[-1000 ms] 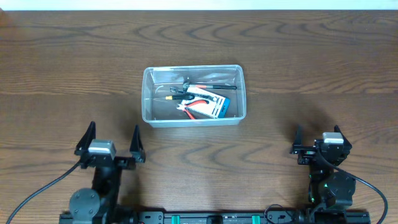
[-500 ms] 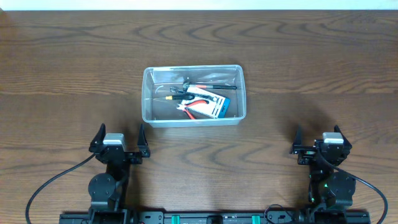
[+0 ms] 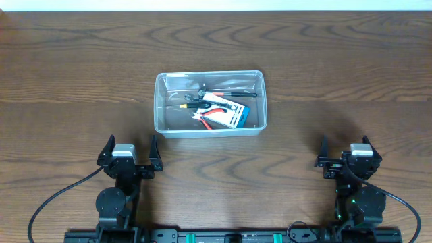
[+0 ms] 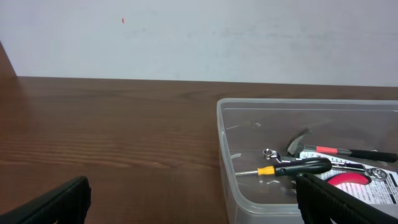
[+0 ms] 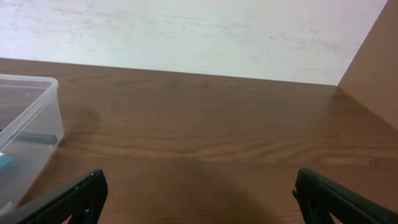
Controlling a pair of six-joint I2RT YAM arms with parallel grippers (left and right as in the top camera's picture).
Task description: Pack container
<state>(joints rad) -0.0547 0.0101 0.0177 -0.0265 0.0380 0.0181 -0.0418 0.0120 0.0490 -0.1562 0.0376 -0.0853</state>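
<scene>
Lowered over the last second, then held: left gripper (image 3: 130, 147), lower left of frame, jaws spread wide, gripping nothing. Upper centre: container (image 3: 162, 108), resting on table (image 3: 67, 67), close to the left gripper, well apart from the right arm; holds hand tools (image 3: 214, 108), among them a yellow-collared screwdriver (image 4: 298, 167). Lower right: right gripper (image 3: 345, 150), unmoved, jaws wide too, nothing between them.

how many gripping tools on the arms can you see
2. The left tool is at the near left, just before the container's left corner; the right tool is at the near right, apart from it. Both open, empty. None hidden.
</scene>
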